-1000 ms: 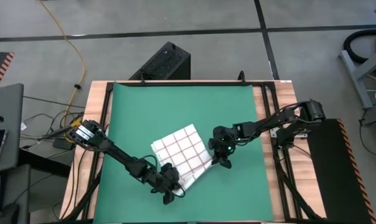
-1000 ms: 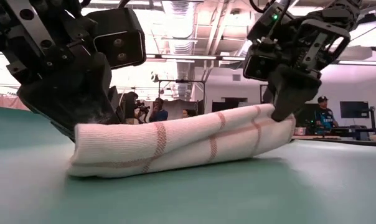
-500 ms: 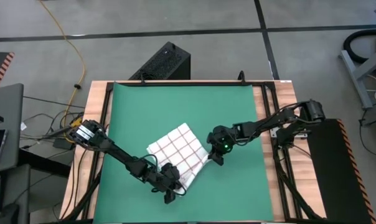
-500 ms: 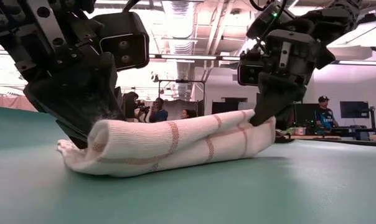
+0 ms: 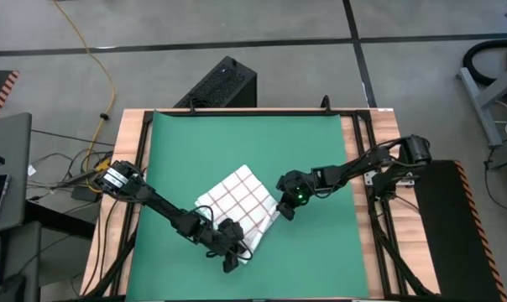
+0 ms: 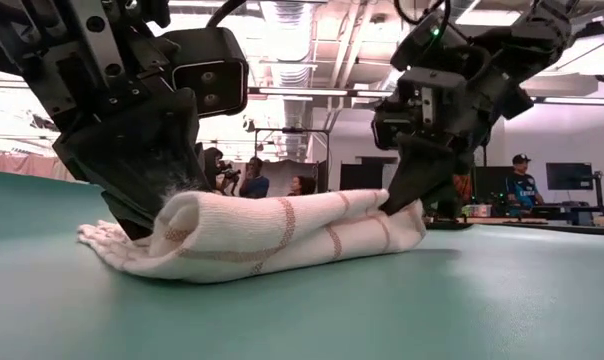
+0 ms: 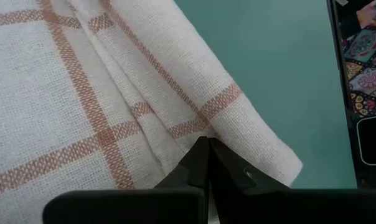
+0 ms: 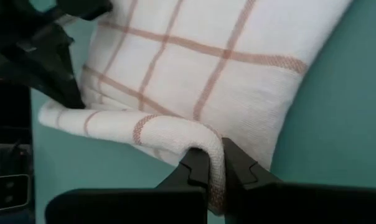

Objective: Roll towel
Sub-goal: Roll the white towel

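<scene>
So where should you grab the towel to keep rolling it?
At the two ends of the rolled edge of the towel, coming down from above. It lies flat on the mat, so only that raised fold gives something to pinch, as both tools do now.

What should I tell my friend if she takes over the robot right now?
Left gripper: shut, pinching the near end of the towel.
Right gripper: shut on the other end of the rolled edge.
Towel: on the green mat, toward the front, lying at an angle.
Done: the near edge is curled over into the start of a roll.
Left: most of the towel lies flat, so carry the roll across it.
</scene>
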`<action>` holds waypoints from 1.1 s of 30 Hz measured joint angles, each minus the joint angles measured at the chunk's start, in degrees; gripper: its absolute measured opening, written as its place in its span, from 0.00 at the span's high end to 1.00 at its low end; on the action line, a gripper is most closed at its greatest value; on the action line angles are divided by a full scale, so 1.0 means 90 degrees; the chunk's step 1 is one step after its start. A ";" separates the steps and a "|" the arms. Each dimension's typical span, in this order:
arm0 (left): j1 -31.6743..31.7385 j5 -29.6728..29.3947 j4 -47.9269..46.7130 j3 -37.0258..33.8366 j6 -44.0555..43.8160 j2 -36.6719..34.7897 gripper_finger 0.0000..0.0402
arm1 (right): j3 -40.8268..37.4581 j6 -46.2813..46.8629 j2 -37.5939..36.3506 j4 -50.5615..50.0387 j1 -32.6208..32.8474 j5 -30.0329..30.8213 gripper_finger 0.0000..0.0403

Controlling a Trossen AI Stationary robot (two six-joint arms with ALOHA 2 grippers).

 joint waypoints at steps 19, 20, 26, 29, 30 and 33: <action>0.0546 0.1100 -0.0036 0.0005 0.0386 -0.0005 1.00 | 0.0890 -0.0452 0.0813 -0.0923 -0.0091 0.0189 0.93; 0.0528 0.1117 -0.0012 0.0005 0.0275 -0.0005 1.00 | 0.0918 -0.0448 0.0876 -0.0935 -0.0096 0.0189 0.93; 0.0422 0.1842 0.0901 -0.0002 -0.0534 0.0000 1.00 | 0.1043 -0.0413 0.1113 -0.1140 -0.0127 0.0189 0.93; 0.0364 0.2416 0.1464 0.0001 -0.1134 -0.0078 1.00 | 0.1034 -0.0386 0.1109 -0.1145 -0.0127 0.0204 0.93; 0.0356 0.2533 0.1561 0.0015 -0.1272 -0.0132 1.00 | 0.1032 -0.0383 0.1096 -0.1163 -0.0127 0.0207 0.93; 0.0317 0.2475 0.1454 0.0095 -0.1428 -0.0401 1.00 | 0.1047 -0.0369 0.1101 -0.1189 -0.0127 0.0218 0.93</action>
